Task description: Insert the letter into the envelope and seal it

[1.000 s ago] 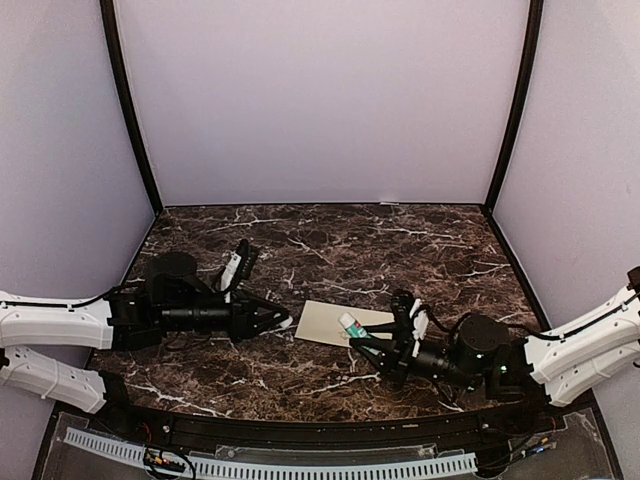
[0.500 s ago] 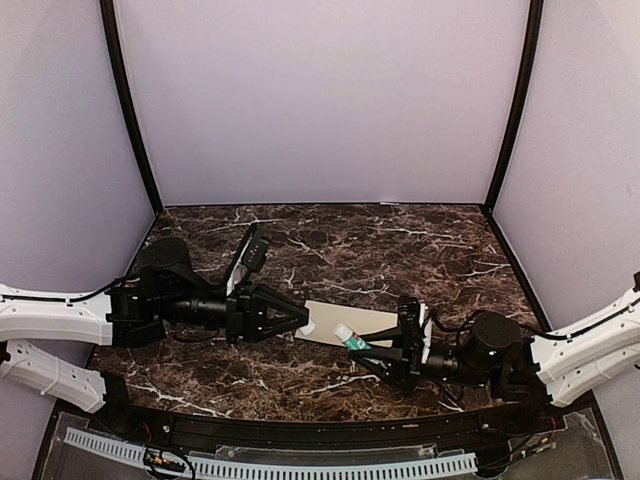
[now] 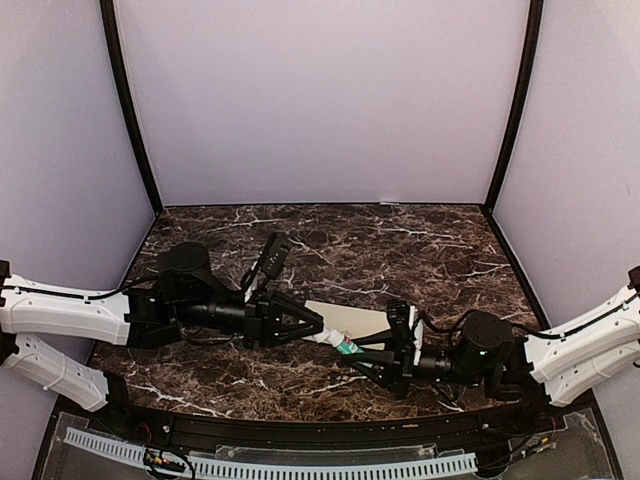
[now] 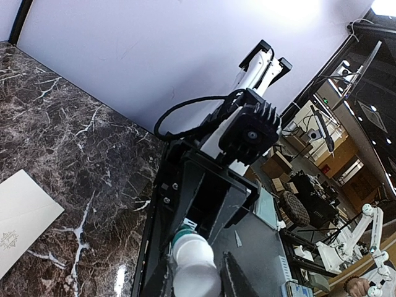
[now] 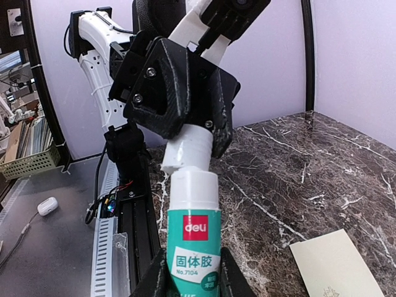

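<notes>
Pinching narrowly with the right gripper (image 3: 352, 352) on the lower body of a white cylindrical plastic glue stick with a green label (image 3: 343, 345), black fingers (image 5: 152, 281) pressing on both sides of the tube. Clamping just as narrowly with the left gripper (image 3: 318, 330) on the separate white cap of the same glue stick, jaws closing on it from the left.

Meeting tip to tip over the near middle of the scene, with the glue stick between the two and hanging clear above the dark brown marble-patterned tabletop with white veins (image 3: 400, 240). Blocking, from the overhead camera, the near left part of the pale cream-yellow rectangular paper envelope (image 3: 352, 318).

Finding that envelope lying flat on the marble just beyond the two grippers, long side running left to right. Showing a smooth, clean face and, in both wrist views, a small faint ornamental emblem near one edge.

Reaching in low from either side on black-and-white arms. Closing off the left, far and right sides with plain pale lilac walls (image 3: 320, 100), joined at thin black corner posts (image 3: 130, 110). Running along the near edge, a white perforated plastic strip (image 3: 270, 463).
</notes>
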Robot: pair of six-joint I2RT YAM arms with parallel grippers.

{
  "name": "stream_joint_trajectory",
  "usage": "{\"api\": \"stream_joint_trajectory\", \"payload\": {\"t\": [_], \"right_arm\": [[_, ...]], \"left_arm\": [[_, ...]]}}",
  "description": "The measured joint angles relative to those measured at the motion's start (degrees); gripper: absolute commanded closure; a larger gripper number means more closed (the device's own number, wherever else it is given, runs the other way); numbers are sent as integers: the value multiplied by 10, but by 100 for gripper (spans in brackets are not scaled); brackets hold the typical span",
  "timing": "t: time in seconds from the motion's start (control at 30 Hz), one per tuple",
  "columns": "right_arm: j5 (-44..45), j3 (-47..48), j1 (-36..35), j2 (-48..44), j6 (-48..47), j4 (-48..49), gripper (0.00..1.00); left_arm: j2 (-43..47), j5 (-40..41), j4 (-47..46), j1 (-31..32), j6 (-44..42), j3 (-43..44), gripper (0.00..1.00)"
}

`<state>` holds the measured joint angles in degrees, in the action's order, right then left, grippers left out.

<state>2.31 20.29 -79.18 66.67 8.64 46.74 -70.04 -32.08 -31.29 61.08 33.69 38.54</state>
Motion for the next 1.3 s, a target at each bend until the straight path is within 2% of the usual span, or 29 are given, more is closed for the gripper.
{"api": "stream_joint_trajectory", "payload": {"t": [0.53,1.3], "right_arm": [[3,1,0,6,0,6,100],[20,2,0,6,3,8,100]], "left_arm": [[-16,2,-15,2,1,8,82],[0,51,-4,5,-2,8,84]]}}
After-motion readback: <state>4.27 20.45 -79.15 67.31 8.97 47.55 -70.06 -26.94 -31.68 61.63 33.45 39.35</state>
